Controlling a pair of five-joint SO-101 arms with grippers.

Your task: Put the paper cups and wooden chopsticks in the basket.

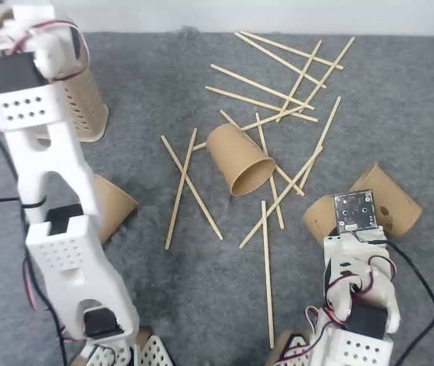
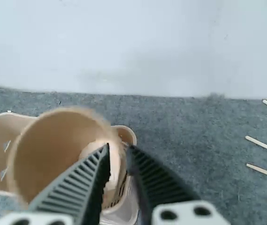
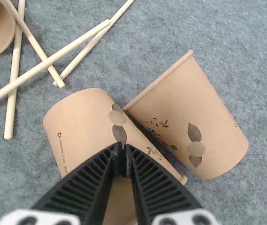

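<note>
**Materials.** The paper cups (image 1: 388, 200) are smooth tan card, tapered, with rolled rims. The chopsticks (image 1: 266, 103) are thin, pale wooden sticks, strewn and crossed over a grey short-pile carpet (image 1: 415, 114). The basket (image 1: 87, 107) is a squarish tan plastic tub with rows of small slots in its wall. It stands upright at the far left of the carpet.

**Left tool.** Your left gripper (image 2: 118, 150), with black ribbed fingers, is clamped on the rim of the held cup (image 2: 53, 150). The card wall sits between the fingers, and the cup's open mouth faces the wrist camera. The held cup hangs directly over the basket, whose rim shows beneath it on both sides.

**Right tool.** Your right gripper (image 3: 121, 149) has its fingers drawn together, with nothing seen between them. It hovers over the near cup (image 3: 84, 124), which lies on its side. You cannot tell whether the tips touch the card. A second cup (image 3: 194, 126), leaf-printed, lies on its side touching the near cup.

**Remaining items.** The centre cup (image 1: 239, 158) lies on its side among the chopsticks. Another cup (image 1: 114, 204) lies partly hidden beside the left arm (image 1: 49, 168).
</note>
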